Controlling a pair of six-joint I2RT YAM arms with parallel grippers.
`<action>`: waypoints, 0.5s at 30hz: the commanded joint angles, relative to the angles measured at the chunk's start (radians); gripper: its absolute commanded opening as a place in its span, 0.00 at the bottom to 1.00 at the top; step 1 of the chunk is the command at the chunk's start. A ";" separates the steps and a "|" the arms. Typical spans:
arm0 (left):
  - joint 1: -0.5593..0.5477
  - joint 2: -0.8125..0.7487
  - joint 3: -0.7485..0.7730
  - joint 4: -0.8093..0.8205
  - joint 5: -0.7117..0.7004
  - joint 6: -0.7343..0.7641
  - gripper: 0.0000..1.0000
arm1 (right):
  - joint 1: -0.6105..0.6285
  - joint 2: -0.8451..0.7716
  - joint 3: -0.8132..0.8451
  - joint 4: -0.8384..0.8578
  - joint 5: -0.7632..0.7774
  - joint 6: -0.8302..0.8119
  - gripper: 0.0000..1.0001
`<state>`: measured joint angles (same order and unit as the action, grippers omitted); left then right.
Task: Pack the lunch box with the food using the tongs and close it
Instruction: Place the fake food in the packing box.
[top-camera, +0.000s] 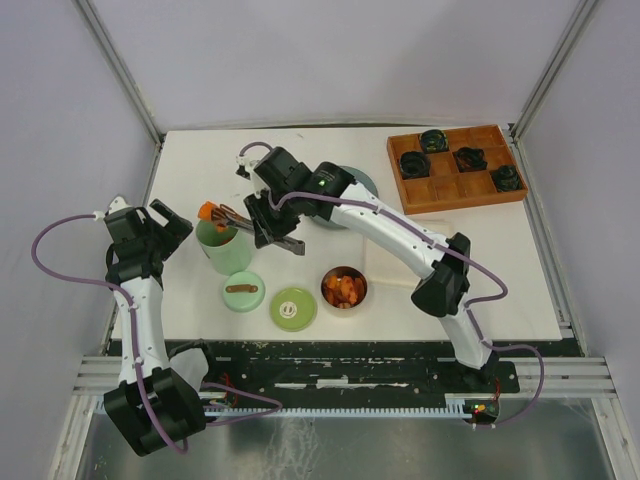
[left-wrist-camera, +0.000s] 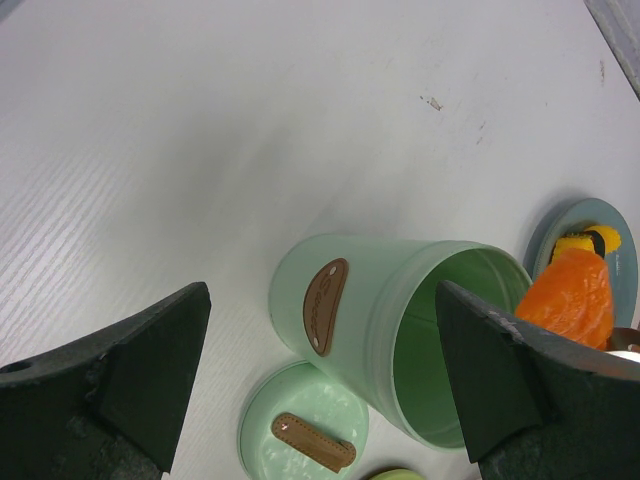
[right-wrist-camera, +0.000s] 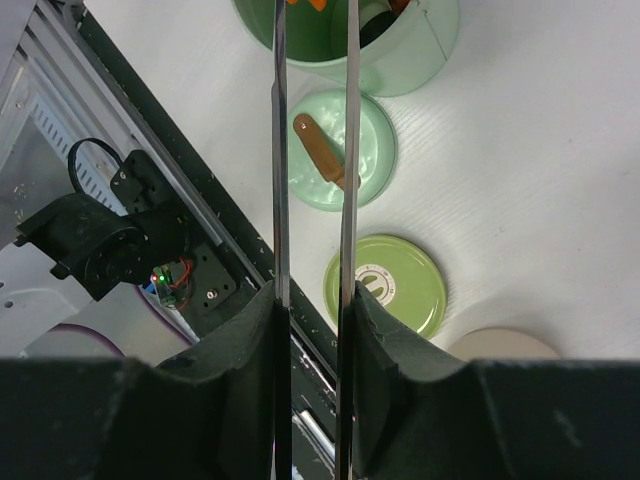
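Top external view shows the white counter (top-camera: 500, 290) with the mint-green canister (top-camera: 226, 260) standing open left of centre. Its flat lid (top-camera: 243, 290) and the lime-green lid (top-camera: 293, 308) lie just below it, and the steel bowl (top-camera: 323, 288), already holding orange bits, sits uncovered to their right. Packing is the step in hand, by my reading: the tongs (top-camera: 235, 215) reach from the middle of the frame toward the canister's upper rim, with an orange piece (top-camera: 207, 211) at their tips, right at the mouth. The next move calls for getting that piece squarely over the opening rather than on the rim, then easing the squeeze so it drops inside; both lids are work for later. The right end effector (right-wrist-camera: 313, 300) is pinched in on the tongs. In the right wrist view it presses the two steel blades to a narrow, near-parallel gap, and they run up to the canister's mouth at the top of the frame. The left end effector (left-wrist-camera: 322, 300) is spread wide and holds nothing. In the left wrist view the canister sits framed within that spread, farther off, touching neither side as far as I can tell.
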<state>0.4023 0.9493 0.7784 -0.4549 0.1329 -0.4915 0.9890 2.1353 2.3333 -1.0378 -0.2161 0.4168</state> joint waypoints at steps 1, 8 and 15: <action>0.003 -0.007 0.005 0.031 0.003 -0.022 0.99 | 0.011 0.010 0.062 0.001 0.009 -0.034 0.30; 0.004 -0.008 0.005 0.031 0.002 -0.022 0.99 | 0.012 0.047 0.087 -0.010 -0.010 -0.027 0.33; 0.003 -0.009 0.004 0.030 0.002 -0.021 0.99 | 0.012 0.035 0.073 -0.006 0.004 -0.014 0.34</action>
<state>0.4023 0.9493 0.7784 -0.4549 0.1329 -0.4915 0.9951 2.1986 2.3634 -1.0794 -0.2173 0.3988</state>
